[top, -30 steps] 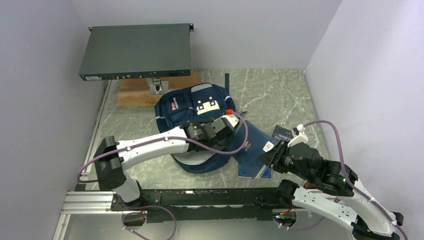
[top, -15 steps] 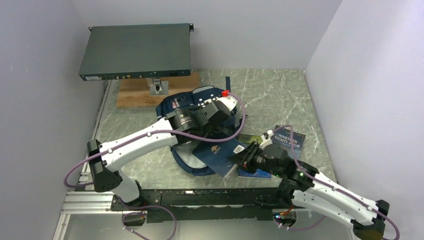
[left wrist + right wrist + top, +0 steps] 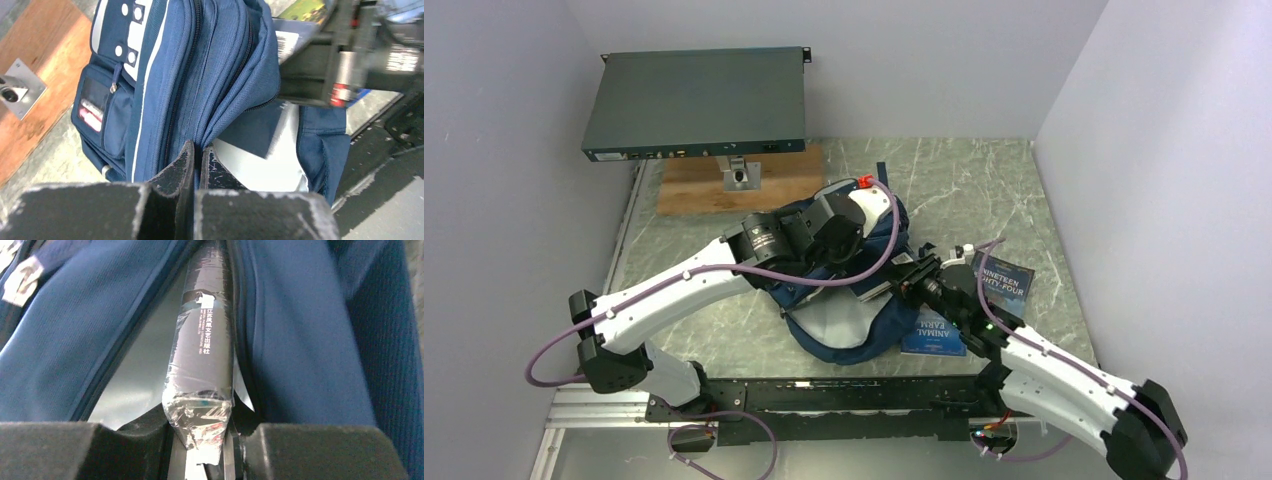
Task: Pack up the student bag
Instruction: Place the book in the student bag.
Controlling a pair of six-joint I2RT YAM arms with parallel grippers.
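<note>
Nearest the arms, the right tool (image 3: 200,440) is pinching a wrapped book (image 3: 202,355) by its near end. Both fingers are pressed against the covers and the spine faces the wrist camera.

The book's long axis runs straight ahead from the tool, into the open mouth of the student bag (image 3: 844,335). Its far end is already between the two blue walls of the opening. Pale lining shows on the book's left, and blue fabric lies against its right side.

The bag rests mid-surface (image 3: 984,190) between the two arms, with its mouth turned toward the right arm. That arm is the nearer to the opening.

Beyond the opening, the left tool (image 3: 197,160) has its fingers pressed together on a fold of the bag's upper edge, which holds the mouth lifted.

Judgement: the step in hand is insertion. The coming move depends on a push along the book's own axis, deeper between the walls. The fabric touching the book's right side is the likeliest place for a corner to snag.

Two loose books, Animal Farm (image 3: 934,335) and Nineteen Eighty-Four (image 3: 1004,282), lie flat just beside the bag on the right arm's side, not yet packed.
</note>
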